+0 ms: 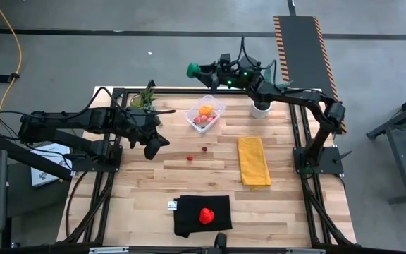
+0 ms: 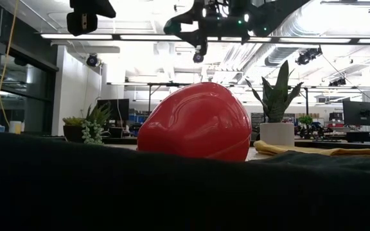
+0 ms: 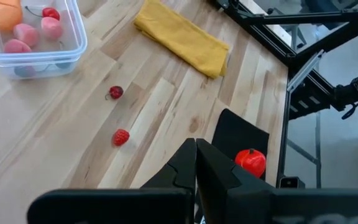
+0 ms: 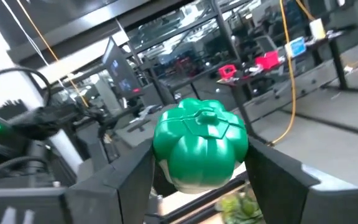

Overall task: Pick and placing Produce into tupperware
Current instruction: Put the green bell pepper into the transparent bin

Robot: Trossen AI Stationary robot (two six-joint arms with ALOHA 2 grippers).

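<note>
Although a small white tag (image 1: pixel 172 205) lies at the left edge of the black cloth (image 1: pixel 189 220) in the lower centre of the high view, no writing on it can be read, and no brand or label is legible anywhere.

Right gripper (image 1: pixel 193 70): upper centre of the high view, beyond the table's far edge, fingers pinching a green toy vegetable (image 4: pixel 200 143); the wrist view shows the piece filling the gap between the two dark fingers.

Left gripper (image 1: pixel 155 145): left of centre over the wooden table (image 1: pixel 146 197), fingers pressed together, holding nothing.

Tupperware (image 1: pixel 206 113): clear tub, upper centre of the table, containing an orange piece (image 1: pixel 206 109) and pink pieces (image 1: pixel 201 121); cut off at the upper left corner of the left wrist view.

Loose on the boards: two small red berries (image 1: pixel 189 158) and (image 1: pixel 204 149), near each other, centre of the table.

Red strawberry-like piece (image 1: pixel 206 215): on the black cloth; it fills the low view's centre, the cloth hiding the table's near part.

Yellow cloth (image 1: pixel 254 161): right of centre. White plant pot (image 1: pixel 260 107): partly hidden under the right arm.
</note>
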